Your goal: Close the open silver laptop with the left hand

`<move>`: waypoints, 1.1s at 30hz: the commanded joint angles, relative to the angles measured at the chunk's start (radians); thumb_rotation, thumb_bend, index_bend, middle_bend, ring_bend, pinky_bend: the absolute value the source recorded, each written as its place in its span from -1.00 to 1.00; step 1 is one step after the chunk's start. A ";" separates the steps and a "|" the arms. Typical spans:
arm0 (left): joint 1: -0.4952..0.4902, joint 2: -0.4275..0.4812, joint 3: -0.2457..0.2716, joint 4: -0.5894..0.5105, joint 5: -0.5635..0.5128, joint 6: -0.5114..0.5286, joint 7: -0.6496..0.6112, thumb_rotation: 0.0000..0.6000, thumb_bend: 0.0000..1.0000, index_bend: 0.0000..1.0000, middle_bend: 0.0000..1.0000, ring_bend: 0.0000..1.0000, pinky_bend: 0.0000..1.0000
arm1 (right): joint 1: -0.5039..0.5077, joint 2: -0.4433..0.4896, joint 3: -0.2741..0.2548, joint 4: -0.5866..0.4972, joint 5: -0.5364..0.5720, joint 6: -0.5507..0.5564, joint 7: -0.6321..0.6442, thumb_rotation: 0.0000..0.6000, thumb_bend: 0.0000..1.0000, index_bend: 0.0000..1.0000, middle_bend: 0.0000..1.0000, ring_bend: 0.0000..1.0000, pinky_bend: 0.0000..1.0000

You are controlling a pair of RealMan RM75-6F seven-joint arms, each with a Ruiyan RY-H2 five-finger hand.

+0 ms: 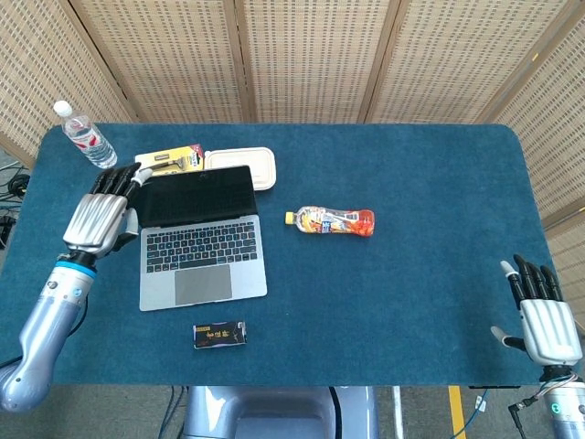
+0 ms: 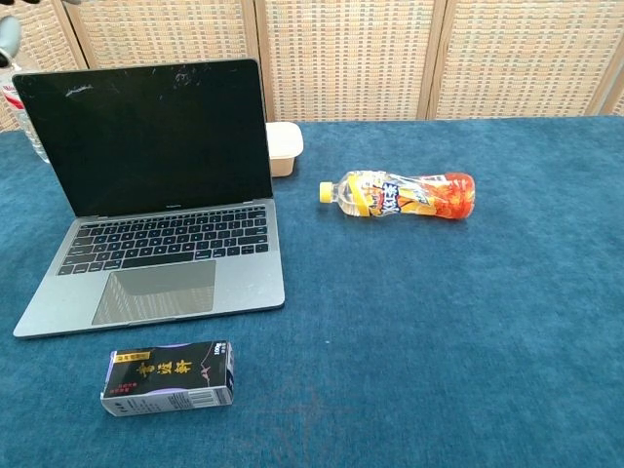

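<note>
1. The silver laptop [image 1: 196,238] lies on the left half of the blue table [image 1: 411,274], its base flat, its screen [image 2: 146,136] standing open and tilted a little back, dark and facing the robot; the keyboard and trackpad are bare.
2. By my judgement the lid is thin, stiff and light, turning on a hinge with some friction; the base is heavy enough to stay put under a gentle push, though the smooth metal may let fingers slide; the glass side is the fragile one, so contact belongs on the top edge or the back of the lid, near its middle or upper left corner, pressing forward and down.
3. A push low on the lid would likely get poor leverage and could shove the whole machine across the cloth; a fast drop at the end could slam it.
4. The left hand [image 1: 101,215] hovers at the left edge of the screen, back of the hand up, fingers extended and slightly apart toward the lid's upper left corner, holding nothing; whether a fingertip touches the lid I cannot tell; the forearm runs back toward the table's near left corner.
5. The right hand [image 1: 546,320] sits well apart at the near right edge, fingers straight and apart, empty.
</note>
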 commanded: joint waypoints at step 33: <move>-0.241 -0.175 0.063 0.184 -0.274 0.054 0.151 1.00 0.78 -0.67 -0.99 -1.00 -0.89 | 0.012 -0.008 0.003 0.004 0.013 -0.018 0.009 1.00 -1.00 -1.00 -1.00 -1.00 -1.00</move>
